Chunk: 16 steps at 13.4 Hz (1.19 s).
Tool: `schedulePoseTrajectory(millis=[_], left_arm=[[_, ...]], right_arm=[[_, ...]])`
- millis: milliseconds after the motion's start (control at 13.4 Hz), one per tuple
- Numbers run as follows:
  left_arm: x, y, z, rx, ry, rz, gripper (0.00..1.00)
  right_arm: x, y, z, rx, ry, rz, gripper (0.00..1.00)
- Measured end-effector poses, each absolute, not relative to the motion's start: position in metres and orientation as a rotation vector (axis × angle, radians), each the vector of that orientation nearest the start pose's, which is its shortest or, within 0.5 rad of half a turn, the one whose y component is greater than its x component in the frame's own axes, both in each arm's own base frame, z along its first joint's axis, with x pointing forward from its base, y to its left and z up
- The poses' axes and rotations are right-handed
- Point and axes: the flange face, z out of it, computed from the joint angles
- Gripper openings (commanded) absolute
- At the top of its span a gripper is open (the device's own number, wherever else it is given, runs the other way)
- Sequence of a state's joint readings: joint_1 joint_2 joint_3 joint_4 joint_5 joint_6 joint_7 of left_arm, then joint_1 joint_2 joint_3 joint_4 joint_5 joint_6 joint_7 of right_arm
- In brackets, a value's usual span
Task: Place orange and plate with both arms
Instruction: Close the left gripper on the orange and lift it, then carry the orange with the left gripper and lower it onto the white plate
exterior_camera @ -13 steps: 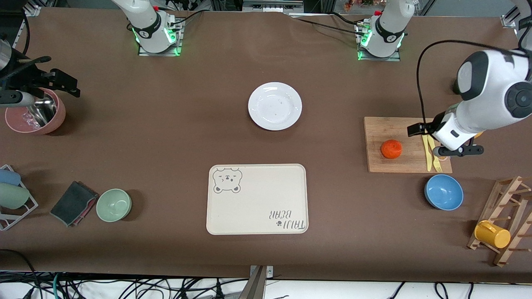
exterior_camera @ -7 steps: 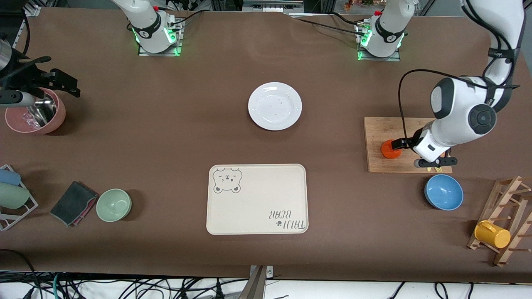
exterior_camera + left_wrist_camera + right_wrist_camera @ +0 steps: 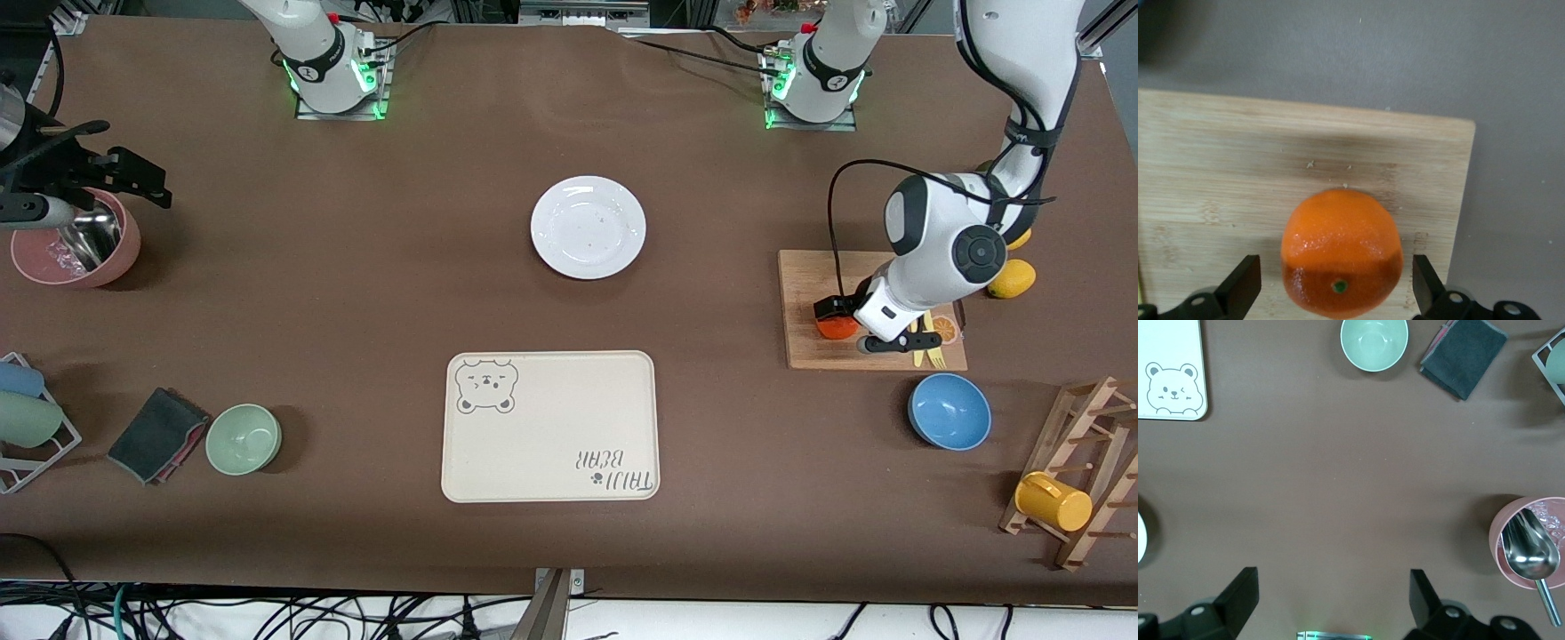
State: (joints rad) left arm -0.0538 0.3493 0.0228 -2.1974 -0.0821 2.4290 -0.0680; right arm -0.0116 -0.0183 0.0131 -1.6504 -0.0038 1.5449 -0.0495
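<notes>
One orange sits on the cutting board between the spread fingers of the left end effector, one white plate lies mid-worktop, and the waiting right end effector hangs open above the pink bowl's end.

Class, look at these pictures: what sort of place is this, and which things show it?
Probably a robotics lab staged as a kitchen table: two robot arms bolted to a brown-covered table, loose cables along its edge, and kitchenware such as a white plate and a wooden cutting board.
</notes>
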Motion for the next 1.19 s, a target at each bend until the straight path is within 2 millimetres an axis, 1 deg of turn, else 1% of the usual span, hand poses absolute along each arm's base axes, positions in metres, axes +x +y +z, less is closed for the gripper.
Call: schedulePoseTrajectory(millis=[74, 149, 223, 297, 446, 520, 595, 669, 743, 818, 892, 1041, 1190], left_arm=[[0.543, -0.017, 0.209, -3.167, -0.160, 0.189, 0.80], [0.543, -0.018, 0.207, -3.167, -0.159, 0.187, 0.39], [0.543, -0.018, 0.205, -3.167, -0.158, 0.184, 0.10], [0.544, -0.018, 0.206, -3.167, -0.156, 0.180, 0.00], [0.546, -0.019, 0.213, -3.170, -0.154, 0.158, 0.00], [0.549, -0.020, 0.221, -3.173, -0.150, 0.138, 0.00], [0.552, -0.026, 0.234, -3.177, -0.132, 0.123, 0.00], [0.554, -0.041, 0.253, -3.183, -0.088, 0.104, 0.00], [0.554, -0.064, 0.272, -3.192, -0.030, 0.081, 0.00], [0.550, -0.092, 0.287, -3.218, 0.001, 0.064, 0.00], [0.544, -0.122, 0.297, -3.262, 0.004, 0.064, 0.00], [0.528, -0.184, 0.302, -3.342, 0.025, 0.094, 0.00], [0.507, -0.238, 0.300, -3.382, 0.061, 0.145, 0.00]], right_arm=[[0.543, 0.000, 0.595, -3.140, -0.080, 0.137, 1.00], [0.543, 0.000, 0.595, -3.140, -0.080, 0.137, 1.00], [0.543, 0.000, 0.595, -3.139, -0.081, 0.137, 1.00], [0.543, 0.000, 0.595, -3.139, -0.081, 0.137, 1.00], [0.543, 0.000, 0.595, -3.139, -0.081, 0.137, 1.00], [0.543, 0.000, 0.595, -3.139, -0.081, 0.137, 1.00], [0.543, 0.001, 0.595, -3.139, -0.081, 0.137, 1.00], [0.543, 0.001, 0.595, -3.140, -0.081, 0.137, 1.00], [0.543, 0.001, 0.595, -3.140, -0.082, 0.137, 1.00], [0.543, 0.001, 0.595, -3.139, -0.082, 0.137, 1.00], [0.543, 0.001, 0.595, -3.139, -0.082, 0.137, 1.00], [0.543, 0.001, 0.595, -3.139, -0.082, 0.137, 1.00], [0.543, 0.001, 0.595, -3.139, -0.082, 0.137, 1.00]])
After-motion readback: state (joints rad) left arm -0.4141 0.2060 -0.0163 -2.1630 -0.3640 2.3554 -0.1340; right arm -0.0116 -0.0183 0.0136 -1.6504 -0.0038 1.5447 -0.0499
